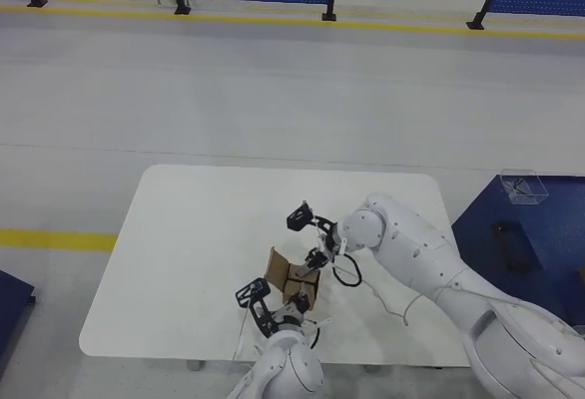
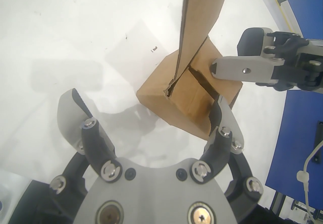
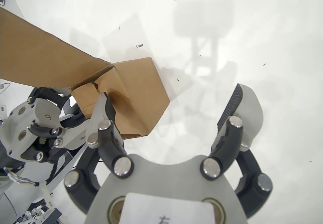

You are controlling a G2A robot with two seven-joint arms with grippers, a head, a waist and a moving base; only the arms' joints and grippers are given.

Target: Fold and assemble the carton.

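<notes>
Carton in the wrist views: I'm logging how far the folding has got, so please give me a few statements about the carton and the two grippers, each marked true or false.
1. The carton sits on the white table. True.
2. All of the carton's flaps are folded down flat. False: one long flap stands up from it.
3. The left gripper is open, with one finger against the carton. True.
4. The right gripper is shut on the standing flap. False: it is open, with one finger pressing on the carton's folded top and the other over bare table.
</notes>
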